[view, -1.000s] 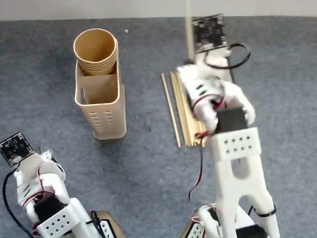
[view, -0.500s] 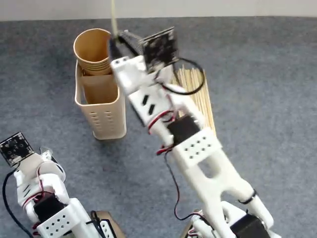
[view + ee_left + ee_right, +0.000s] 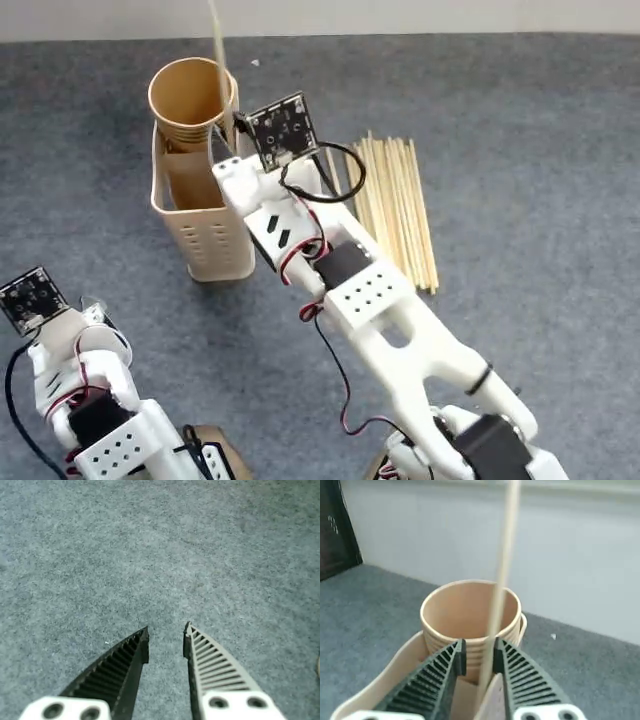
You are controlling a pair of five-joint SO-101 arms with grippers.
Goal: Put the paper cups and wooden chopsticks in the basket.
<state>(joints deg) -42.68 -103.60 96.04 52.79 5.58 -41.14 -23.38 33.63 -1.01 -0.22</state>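
Nearest the robot, the left end effector (image 3: 166,627) hangs over bare grey table (image 3: 150,540), its jaws a little apart with nothing between them.

Farther out, the loose chopsticks (image 3: 395,205) lie flat in a fanned bundle on the table, just beside the right arm and apart from the basket (image 3: 215,240). They look light, thin and stiff, and smooth enough to roll or swivel in a pinch. Each is probably best taken a little off its middle, square across the jaws, so it does not pivot. Lying close together, they may come up two at a time.

Beyond them the right end effector (image 3: 479,645) is letting go of one wooden chopstick (image 3: 502,565), nearly upright above the basket's open top. The stick rises well above the jaws. Its lower end drops behind them, so I cannot tell whether it has entered the basket. The grip sits low on the stick, so the long upper part may lean as the pinch loosens.

The stick is pale and plain. The basket is a tall, narrow cream container with small perforations in its wall and a cut-down side.

At the basket's far end stand the paper cups (image 3: 192,95), a nested stack in kraft brown with the rims showing as stepped rings. They look light and easily crushed. They sit inside the basket, close beside the stick.
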